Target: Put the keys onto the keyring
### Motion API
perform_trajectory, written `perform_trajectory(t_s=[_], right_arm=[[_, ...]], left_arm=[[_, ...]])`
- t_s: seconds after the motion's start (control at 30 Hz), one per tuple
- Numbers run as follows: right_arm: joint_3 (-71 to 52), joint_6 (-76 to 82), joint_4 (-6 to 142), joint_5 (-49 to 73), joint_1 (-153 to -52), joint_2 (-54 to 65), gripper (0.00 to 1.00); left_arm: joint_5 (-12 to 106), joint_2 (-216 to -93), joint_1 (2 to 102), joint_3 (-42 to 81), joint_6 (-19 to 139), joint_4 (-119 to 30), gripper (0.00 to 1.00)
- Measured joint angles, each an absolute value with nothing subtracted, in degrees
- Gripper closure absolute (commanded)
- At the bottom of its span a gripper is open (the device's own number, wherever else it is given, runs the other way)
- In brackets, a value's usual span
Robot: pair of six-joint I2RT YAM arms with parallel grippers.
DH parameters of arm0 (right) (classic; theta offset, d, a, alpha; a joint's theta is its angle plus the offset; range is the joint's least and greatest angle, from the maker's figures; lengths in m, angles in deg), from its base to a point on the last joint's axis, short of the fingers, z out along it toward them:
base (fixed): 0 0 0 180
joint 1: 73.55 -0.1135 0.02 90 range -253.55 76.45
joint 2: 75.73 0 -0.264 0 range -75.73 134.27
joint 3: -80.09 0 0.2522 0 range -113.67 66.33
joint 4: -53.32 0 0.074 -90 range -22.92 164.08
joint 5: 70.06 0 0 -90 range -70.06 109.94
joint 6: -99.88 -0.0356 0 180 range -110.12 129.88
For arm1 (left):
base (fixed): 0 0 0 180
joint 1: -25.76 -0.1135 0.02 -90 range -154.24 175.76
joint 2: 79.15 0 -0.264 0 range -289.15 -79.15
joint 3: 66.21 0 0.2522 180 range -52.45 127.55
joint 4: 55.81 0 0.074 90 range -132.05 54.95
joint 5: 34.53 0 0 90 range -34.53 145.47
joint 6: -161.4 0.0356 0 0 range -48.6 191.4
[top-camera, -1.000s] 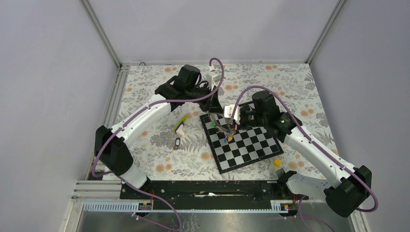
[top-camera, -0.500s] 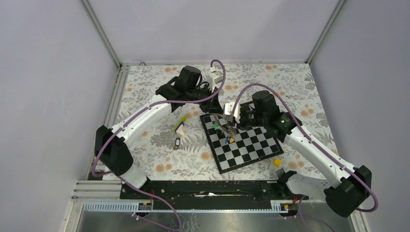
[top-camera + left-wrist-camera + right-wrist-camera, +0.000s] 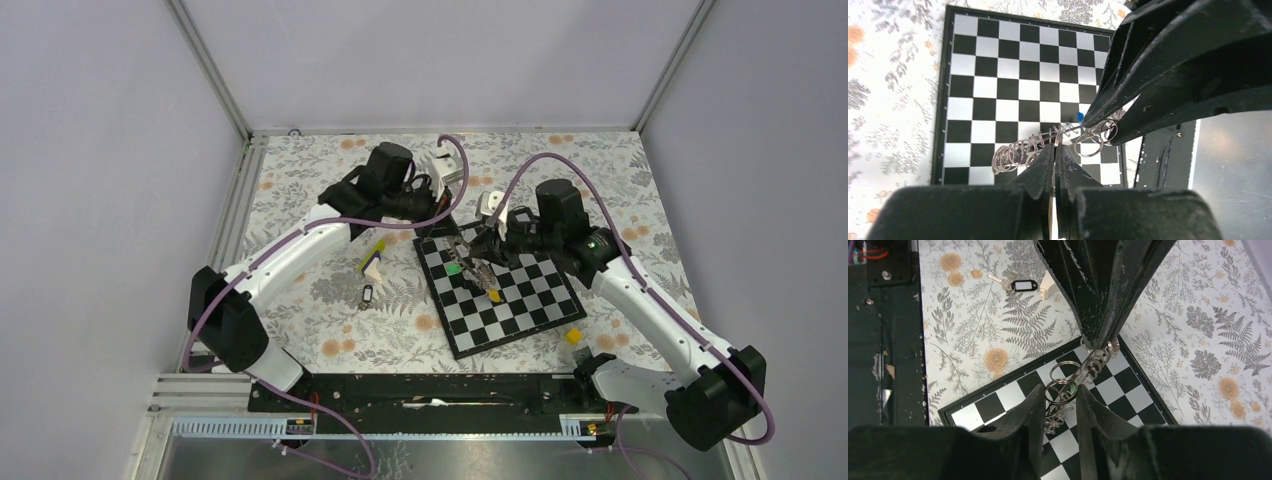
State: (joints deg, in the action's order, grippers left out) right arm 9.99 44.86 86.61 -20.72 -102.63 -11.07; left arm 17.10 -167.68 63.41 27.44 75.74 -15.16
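Note:
The keyring (image 3: 470, 256), a wire with several small loops, hangs above the chessboard (image 3: 520, 312) between both grippers. My left gripper (image 3: 1055, 146) is shut on its wire. My right gripper (image 3: 1060, 391) is closed round one end loop (image 3: 1062, 381), which touches both fingers. A green key (image 3: 453, 268) and a yellow key (image 3: 495, 296) dangle from the keyring. A bit of the blue key (image 3: 1080, 116) shows beside the right gripper's fingers (image 3: 1158, 65). The black key (image 3: 367, 296), with a white label, lies on the flowered cloth left of the board.
A lime-and-white wedge (image 3: 372, 261) lies on the cloth just behind the black key (image 3: 1020, 286). A small yellow block (image 3: 574, 336) sits off the board's near right corner. The black base rail (image 3: 430, 390) runs along the near edge.
The right gripper has turned a little, and the keyring still hangs between the grippers. The green and yellow keys have shifted right along it. The right jaws have narrowed a little.

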Motion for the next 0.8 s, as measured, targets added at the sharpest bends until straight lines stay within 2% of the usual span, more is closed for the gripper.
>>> perform_trajectory(t_s=[0.63, 0.8], right_arm=[[15.1, 27.9, 72.0, -30.7, -99.6, -7.1, 0.86], [16.8, 23.9, 68.2, -32.0, -98.6, -6.4, 0.89]], left_arm=[[17.9, -166.5, 63.6, 26.6, 83.1, -17.6, 1.0], [19.0, -166.5, 63.6, 25.7, 84.9, -17.9, 0.89]])
